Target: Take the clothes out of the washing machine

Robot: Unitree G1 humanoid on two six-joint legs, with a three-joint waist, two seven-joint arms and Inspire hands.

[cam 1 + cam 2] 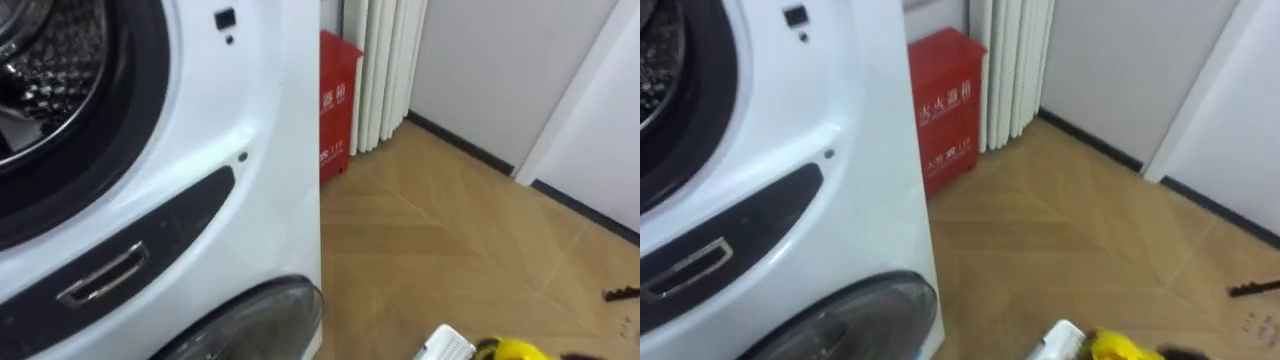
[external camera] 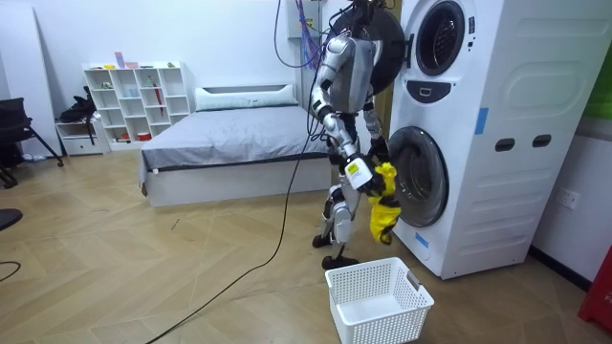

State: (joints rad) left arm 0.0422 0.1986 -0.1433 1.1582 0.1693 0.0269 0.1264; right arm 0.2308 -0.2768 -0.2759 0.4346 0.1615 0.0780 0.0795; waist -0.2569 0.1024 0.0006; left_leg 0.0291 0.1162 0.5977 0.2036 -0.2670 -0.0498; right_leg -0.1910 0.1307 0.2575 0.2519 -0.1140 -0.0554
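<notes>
Your right hand grasps a yellow garment, which hangs just beside the washing machine's lower door.

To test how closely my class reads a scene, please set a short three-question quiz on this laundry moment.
1. True or false: the white basket stands on the floor near the robot's feet.
2. Which hand holds the yellow garment? A. left hand; B. right hand; C. neither.
3. Fill in: the box beside the washing machine is ____ in colour.
Key: 1 true; 2 B; 3 red.
</notes>
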